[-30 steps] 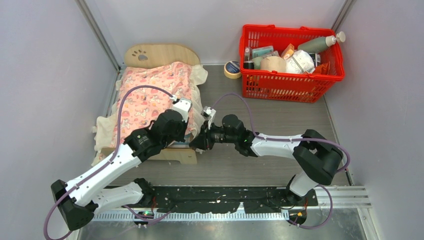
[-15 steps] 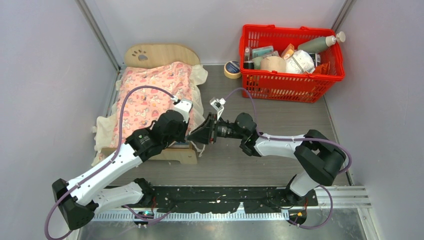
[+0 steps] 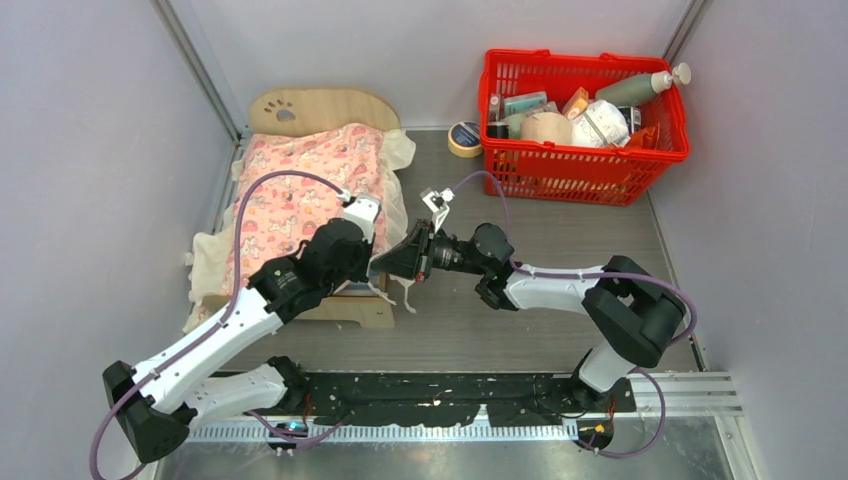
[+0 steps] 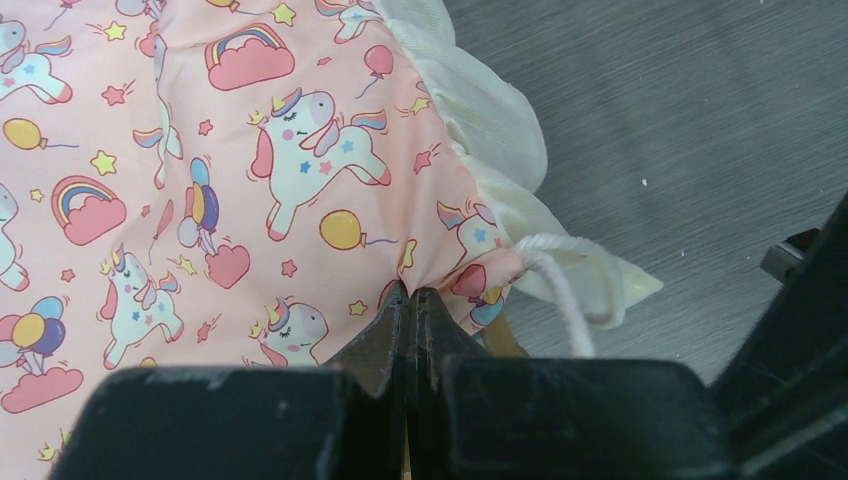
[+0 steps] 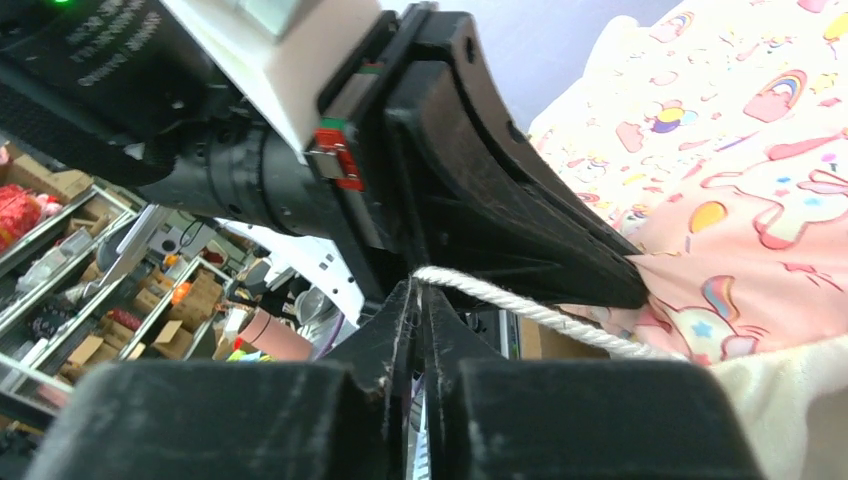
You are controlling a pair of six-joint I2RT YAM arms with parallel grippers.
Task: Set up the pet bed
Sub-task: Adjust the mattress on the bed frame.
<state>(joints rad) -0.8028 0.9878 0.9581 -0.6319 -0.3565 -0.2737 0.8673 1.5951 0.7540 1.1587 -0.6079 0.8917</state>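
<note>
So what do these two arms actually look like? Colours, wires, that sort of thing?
Both the left arm and right arm have white shells between chunky black joints. A thin purple cable loops along each. Each ends in a black, tapered, two-pronged pincer, like the left pincer.

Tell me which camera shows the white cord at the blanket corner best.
The right wrist view: the white cord runs from the blanket into the right gripper, pinched at its tips. The left wrist view shows only a loop of it beside the left gripper, which pinches the blanket. The top view shows thin dangling strands.
</note>
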